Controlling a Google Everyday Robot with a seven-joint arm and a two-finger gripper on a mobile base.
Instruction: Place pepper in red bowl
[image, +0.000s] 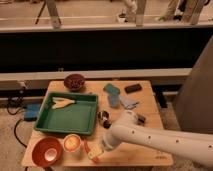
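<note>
The pepper (86, 146) lies on the wooden table (150, 120) near the front edge; its red-orange upper end shows, and part of the rest is hidden by my gripper. My gripper (95, 154) is down at the pepper, at the end of the white arm (150, 140) that reaches in from the right. The red bowl (46, 151), with a pale patch inside, sits at the table's front left corner, left of the pepper. A small white cup (72, 143) with orange inside stands between them.
A green tray (75, 120) holds a pale yellow banana-like piece (62, 103). A dark maroon bowl (75, 81) stands behind the tray. Blue items (120, 97), a dark block (132, 88) and a small black-and-white object (104, 119) lie to the right of the tray.
</note>
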